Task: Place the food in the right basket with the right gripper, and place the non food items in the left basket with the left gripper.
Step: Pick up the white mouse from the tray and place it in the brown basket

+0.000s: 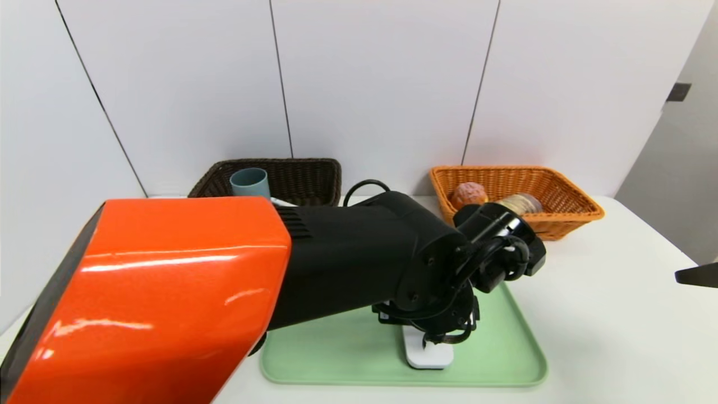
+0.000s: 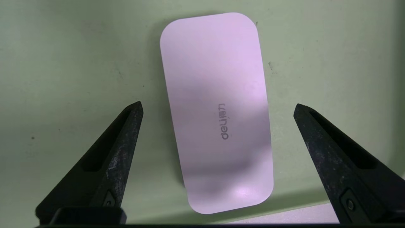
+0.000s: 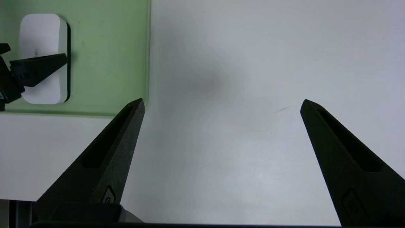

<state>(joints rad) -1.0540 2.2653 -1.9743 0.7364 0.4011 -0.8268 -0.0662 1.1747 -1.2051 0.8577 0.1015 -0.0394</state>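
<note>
Fingers spread wide, the left gripper [image 2: 218, 107] hovers astride the white oblong case [image 2: 216, 110] on the green tray [image 1: 505, 348], low centre of frame, poised to descend and clamp, while the open right gripper [image 3: 221, 104] idles over bare table.

The flat white rounded oblong case [image 2: 218, 110] lies flat on the green tray [image 2: 63, 63], lengthwise between the left gripper's [image 2: 218, 109] spread jaws, touching neither. Well beyond those jaws, the grey-blue cup [image 1: 250, 182] stands upright in the dark brown basket [image 1: 305, 177]. The crackled bun [image 1: 469, 194] and the twisted loaf [image 1: 520, 203] lie in the orange basket [image 1: 566, 196].
</note>
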